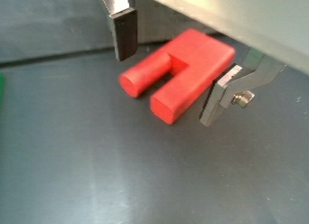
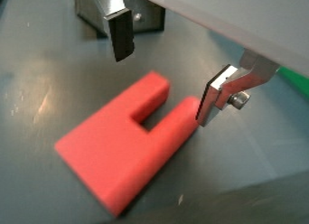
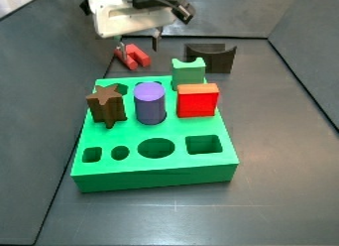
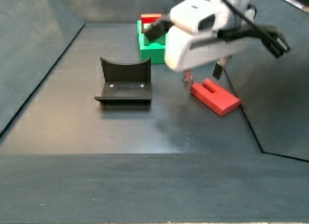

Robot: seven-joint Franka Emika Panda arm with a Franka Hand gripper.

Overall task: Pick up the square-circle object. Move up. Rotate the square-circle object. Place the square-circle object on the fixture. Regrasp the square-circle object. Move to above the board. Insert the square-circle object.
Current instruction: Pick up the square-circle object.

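Note:
The square-circle object (image 1: pixel 178 74), a bright-red block with one round and one square leg, lies flat on the dark floor. My gripper (image 1: pixel 173 70) is open and hangs low over it, one finger (image 1: pixel 126 33) on each side, neither pressing on it. The other wrist view shows the object (image 2: pixel 126 142) partly under the gripper (image 2: pixel 167 70). In both side views the gripper (image 3: pixel 138 47) (image 4: pixel 201 79) is just above the object (image 3: pixel 134 58) (image 4: pixel 218 97). The dark fixture (image 3: pixel 212 57) (image 4: pixel 123 81) stands apart from it. The green board (image 3: pixel 153 146) (image 4: pixel 151 42) lies beyond.
In the board stand a brown star piece (image 3: pixel 105 101), a purple cylinder (image 3: pixel 150 101), a red cube (image 3: pixel 197 99) and a green notched block (image 3: pixel 193 68). Round and square holes line its near edge. Dark sloped walls (image 4: pixel 42 74) enclose the floor.

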